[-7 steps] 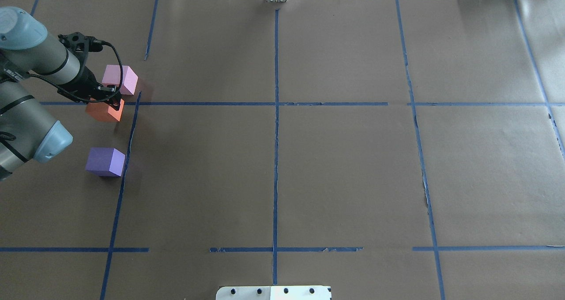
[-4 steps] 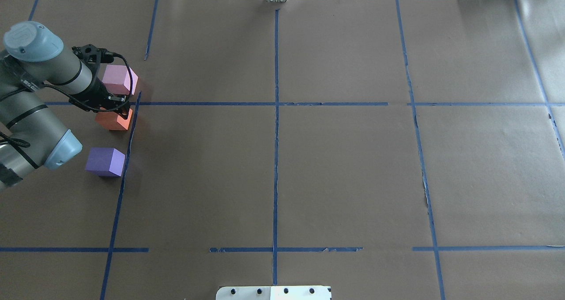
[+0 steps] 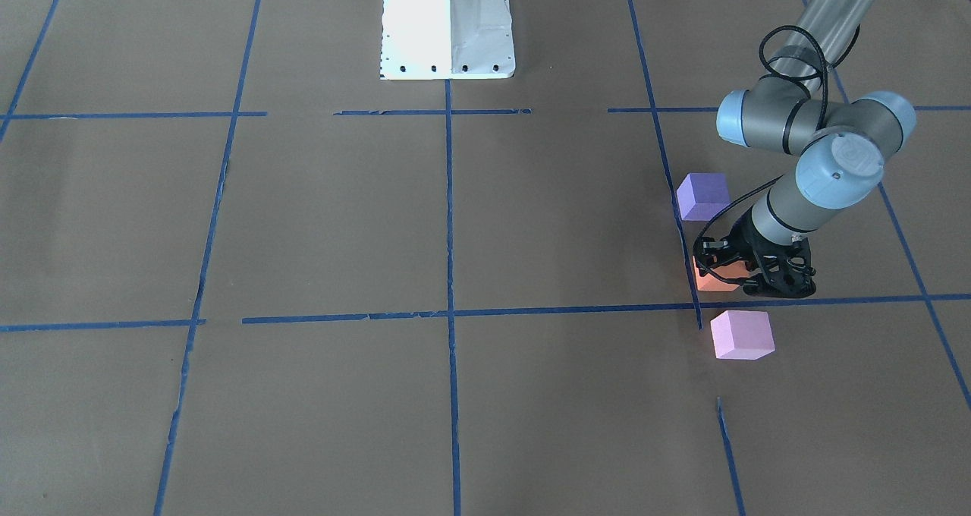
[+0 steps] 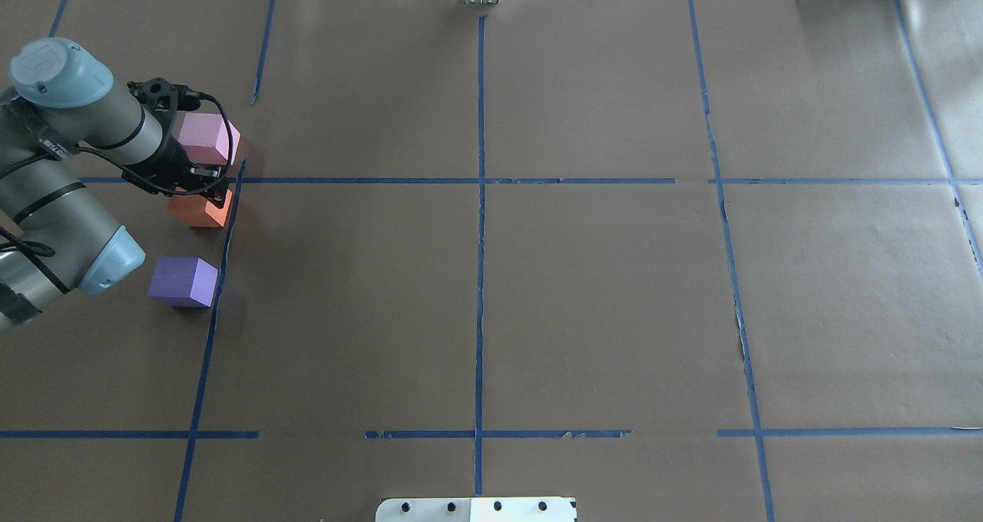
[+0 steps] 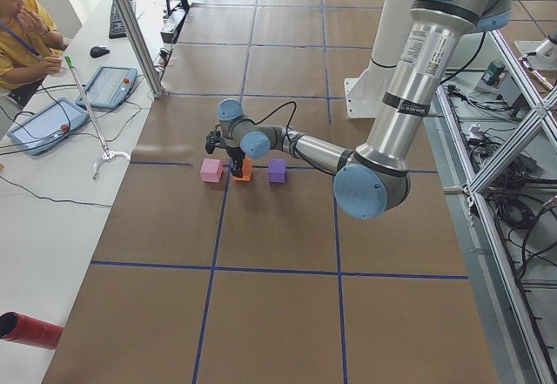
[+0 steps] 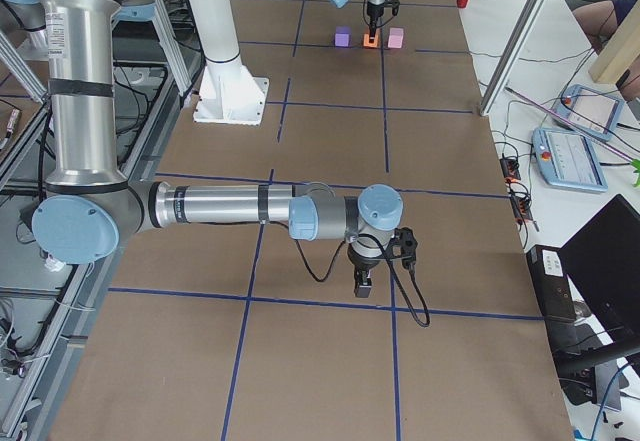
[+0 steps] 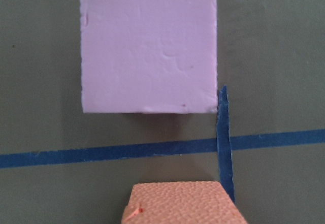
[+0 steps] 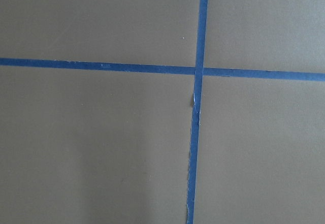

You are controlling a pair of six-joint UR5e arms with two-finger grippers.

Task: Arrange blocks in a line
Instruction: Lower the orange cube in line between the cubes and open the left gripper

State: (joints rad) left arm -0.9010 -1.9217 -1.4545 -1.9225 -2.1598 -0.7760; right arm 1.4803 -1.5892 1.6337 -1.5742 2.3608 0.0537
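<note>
Three blocks lie in a rough row near the table's left end. The pale pink block [image 4: 206, 138] is farthest from me, the orange block [image 4: 198, 211] is in the middle, and the violet block [image 4: 183, 280] is nearest. My left gripper [image 4: 203, 194] reaches down over the orange block [image 3: 711, 278] and is shut on it, low at the table. The left wrist view shows the orange block's top [image 7: 183, 203] and the pink block [image 7: 148, 46] just beyond a tape line. My right gripper [image 6: 362, 283] hangs over bare paper far away; I cannot tell whether it is open or shut.
Brown paper with a grid of blue tape lines [image 4: 480, 180] covers the table. One tape line [image 4: 223, 253] runs right beside the blocks. The white robot base [image 3: 446, 23] stands at the near edge. A person sits by tablets [image 5: 35, 127] beyond the table's far side.
My left gripper carried the orange block to the right and nearer to me, within the gap between the pink and violet blocks. It has hardly moved in the last half second.
</note>
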